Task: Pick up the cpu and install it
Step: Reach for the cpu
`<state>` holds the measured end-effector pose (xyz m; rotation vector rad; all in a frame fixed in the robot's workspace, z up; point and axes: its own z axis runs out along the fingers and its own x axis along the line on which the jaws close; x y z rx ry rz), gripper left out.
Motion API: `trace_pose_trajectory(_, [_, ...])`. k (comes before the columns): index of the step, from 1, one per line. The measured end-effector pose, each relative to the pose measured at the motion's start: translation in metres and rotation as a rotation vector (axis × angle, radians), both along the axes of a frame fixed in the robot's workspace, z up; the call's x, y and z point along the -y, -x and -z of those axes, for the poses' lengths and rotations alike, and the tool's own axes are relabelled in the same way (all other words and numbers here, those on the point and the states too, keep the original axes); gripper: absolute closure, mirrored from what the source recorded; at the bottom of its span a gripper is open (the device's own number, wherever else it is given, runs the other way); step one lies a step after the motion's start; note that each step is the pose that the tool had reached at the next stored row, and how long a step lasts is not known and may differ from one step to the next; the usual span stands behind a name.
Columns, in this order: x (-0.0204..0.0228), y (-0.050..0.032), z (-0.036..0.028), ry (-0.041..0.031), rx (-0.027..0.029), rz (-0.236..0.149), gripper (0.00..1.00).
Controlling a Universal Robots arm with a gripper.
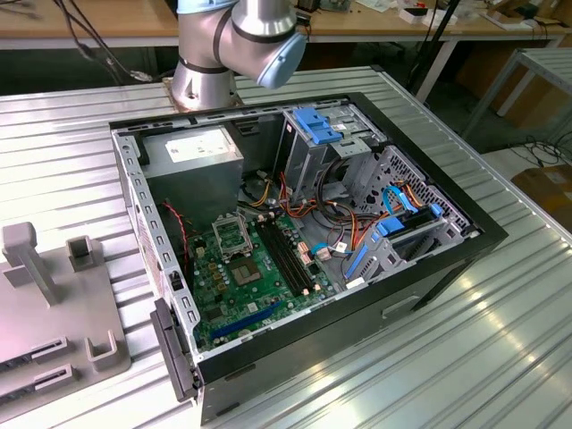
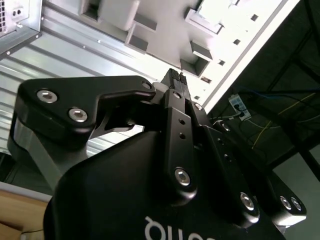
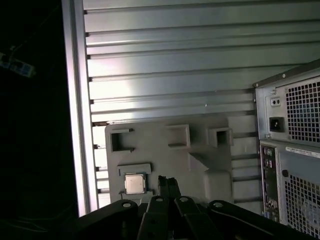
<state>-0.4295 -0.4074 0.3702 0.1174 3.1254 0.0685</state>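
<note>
One cpu [image 3: 134, 183] lies flat in a recess of one grey holder [image 3: 200, 150] on the ribbed table [image 3: 165, 60]. One gripper [image 3: 169, 181] hangs near it, its two fingers [image 3: 163, 187] pressed together, holding nothing. One open case [image 1: 295, 366] stands alongside.

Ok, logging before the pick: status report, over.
Claw shut, holding nothing. Cpu lies flat in grey fixture pocket, apart from claw. Nothing on top of it.
</note>
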Motion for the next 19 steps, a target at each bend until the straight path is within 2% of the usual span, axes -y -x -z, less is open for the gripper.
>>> trace_pose_trajectory(4, [0.0016, 0.0206, 0.0041, 0.0000, -0.0009, 0.000, 0.89])
trace_pose_trajectory(5, [0.0026, 0.0278, 0.0054, 0.0000, -0.0013, 0.000, 0.89])
trace_pose_trajectory(8, [0.0039, 0.0374, 0.0064, 0.0000, -0.0013, 0.000, 0.89])
trace_pose_trajectory(19, [0.0039, 0.0383, 0.0064, 0.0000, -0.0013, 0.000, 0.89])
